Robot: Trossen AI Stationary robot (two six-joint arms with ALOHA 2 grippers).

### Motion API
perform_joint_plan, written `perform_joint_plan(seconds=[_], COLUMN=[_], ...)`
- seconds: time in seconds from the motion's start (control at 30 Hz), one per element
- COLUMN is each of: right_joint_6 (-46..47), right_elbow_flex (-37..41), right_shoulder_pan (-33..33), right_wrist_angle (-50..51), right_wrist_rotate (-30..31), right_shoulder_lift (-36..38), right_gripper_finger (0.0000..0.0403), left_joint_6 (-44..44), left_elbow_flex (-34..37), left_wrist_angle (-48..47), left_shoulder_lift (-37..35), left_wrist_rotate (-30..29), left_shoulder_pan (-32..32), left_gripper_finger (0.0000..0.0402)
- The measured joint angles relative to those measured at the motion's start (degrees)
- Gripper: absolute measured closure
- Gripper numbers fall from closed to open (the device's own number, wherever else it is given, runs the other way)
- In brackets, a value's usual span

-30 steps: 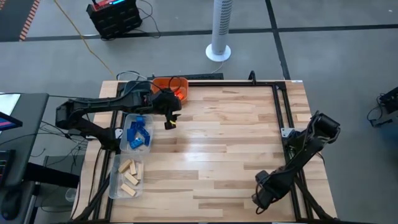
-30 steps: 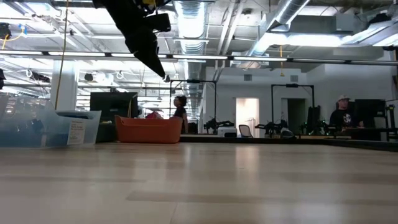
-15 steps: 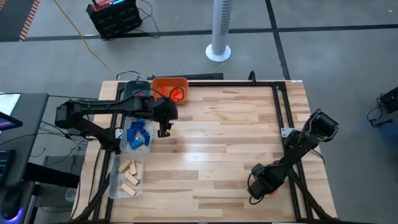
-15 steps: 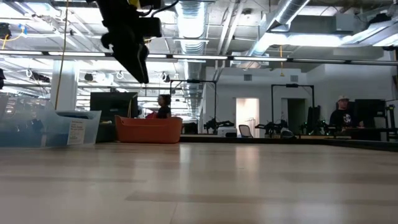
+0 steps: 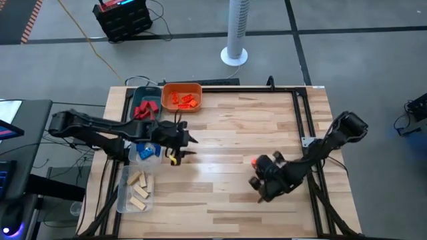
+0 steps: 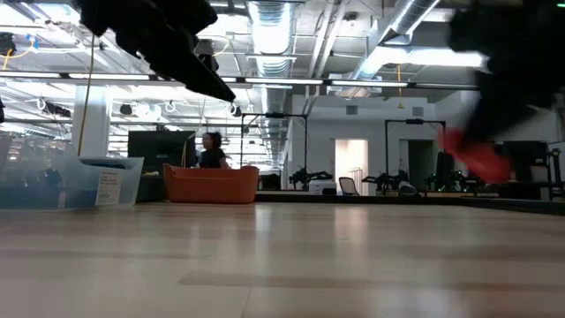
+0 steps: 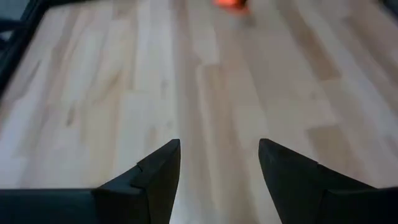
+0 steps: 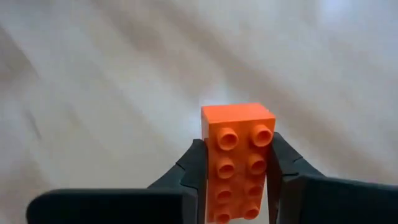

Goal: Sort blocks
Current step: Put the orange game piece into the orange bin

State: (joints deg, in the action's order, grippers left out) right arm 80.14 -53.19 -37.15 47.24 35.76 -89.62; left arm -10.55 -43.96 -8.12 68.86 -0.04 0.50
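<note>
Right gripper (image 8: 236,180) has an orange brick (image 8: 237,158) pinched tight between its two fingers, studs facing the wrist camera, and it's carried above bare wood on the bench (image 5: 247,127), well out from the orange tray (image 5: 181,97) toward the near right side. From overhead that brick shows only as a small orange spot at the tip of the right arm, so I can't quite judge how high it rides. Left gripper (image 5: 179,143) hangs with fingers (image 7: 158,171) spread apart and nothing between them, just off the blue-brick tray (image 5: 148,151), which sits one tray down from the teal tray along the bench's left edge. The orange tray holds several orange bricks (image 5: 185,100); right beside it on its left, the teal tray (image 5: 144,107) carries red bricks (image 5: 146,111). Blue bricks (image 5: 147,152) lie in their clear tray, partly hidden by the left arm, and the wooden blocks (image 5: 139,187) sit in the clear tray (image 5: 133,190) farthest from the orange one. In the low view a blurred red-orange shape at the right arm is probably the held brick.
</note>
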Motion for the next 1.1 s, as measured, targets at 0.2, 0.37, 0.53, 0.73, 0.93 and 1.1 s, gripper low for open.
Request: perform_joint_plan(seconds=[0.2, 0.37, 0.53, 0.73, 0.93, 1.1], right_joint_6=[-29.2, -58.3, -75.6, -86.2, -89.6, -92.2], right_elbow_flex=[0.0, 0.0, 0.0, -0.1, -3.5, -7.3], right_shoulder_pan=[7.2, 13.9, 18.2, 20.5, 21.5, 21.6], right_wrist_angle=[-24.6, -52.5, -70.2, -85.4, -87.4, -86.9], right_wrist_rotate=[15.1, 9.1, 0.0, -7.1, -8.9, -9.0], right_shoulder_lift=[0.6, -0.7, -0.6, -3.7, -7.9, -11.4], right_gripper_finger=[0.0316, 0.0315, 0.0315, 0.0315, 0.0315, 0.0315], left_joint_6=[3.2, 3.3, 3.9, 5.1, 4.8, 4.5], left_elbow_flex=[6.0, 6.0, 6.0, 6.0, 5.9, 5.9], left_wrist_angle=[12.8, 16.0, 18.8, 27.0, 32.6, 33.3], left_shoulder_lift=[2.0, 4.4, 4.4, 4.4, 4.4, 4.4], left_wrist_rotate=[1.4, 1.5, 1.5, 1.3, 1.2, -0.6], left_shoulder_pan=[-1.9, -4.1, -5.5, -5.7, -5.7, -5.7], left_gripper_finger=[0.0189, 0.0189, 0.0189, 0.0189, 0.0189, 0.0189])
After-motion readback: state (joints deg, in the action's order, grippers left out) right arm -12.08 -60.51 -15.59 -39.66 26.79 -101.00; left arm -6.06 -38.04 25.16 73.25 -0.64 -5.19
